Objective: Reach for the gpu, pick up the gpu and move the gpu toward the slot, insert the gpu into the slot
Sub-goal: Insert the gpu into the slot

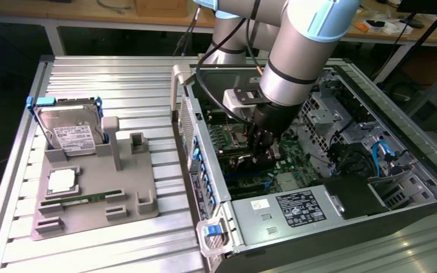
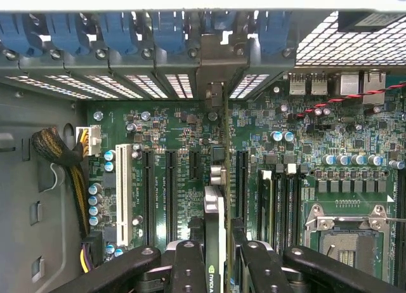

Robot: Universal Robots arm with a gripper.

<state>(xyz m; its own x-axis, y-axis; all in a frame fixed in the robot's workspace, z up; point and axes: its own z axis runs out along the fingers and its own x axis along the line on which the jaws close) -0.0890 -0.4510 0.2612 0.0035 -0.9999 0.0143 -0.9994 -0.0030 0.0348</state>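
Note:
My gripper (image 1: 263,152) reaches down into the open computer case (image 1: 203,187), over the green motherboard (image 2: 190,131). It is shut on the gpu (image 2: 216,210), which I see edge-on as a thin dark card running between the two black fingers (image 2: 189,267). The card's silver bracket (image 2: 212,71) stands against the case's rear wall, in the row of blue latches (image 2: 168,30). The card sits between two long black connector strips (image 2: 171,191). The slot is hidden under the card's lower edge. Whether the card is seated I cannot tell.
In the exterior view a grey fixture (image 1: 127,193) left of the case carries a silver hard drive (image 1: 70,133) and a green memory stick (image 1: 78,199). Inside the case are a white connector (image 2: 124,185), a cable bundle (image 2: 60,156), the processor socket (image 2: 346,233) and the power supply (image 1: 295,210).

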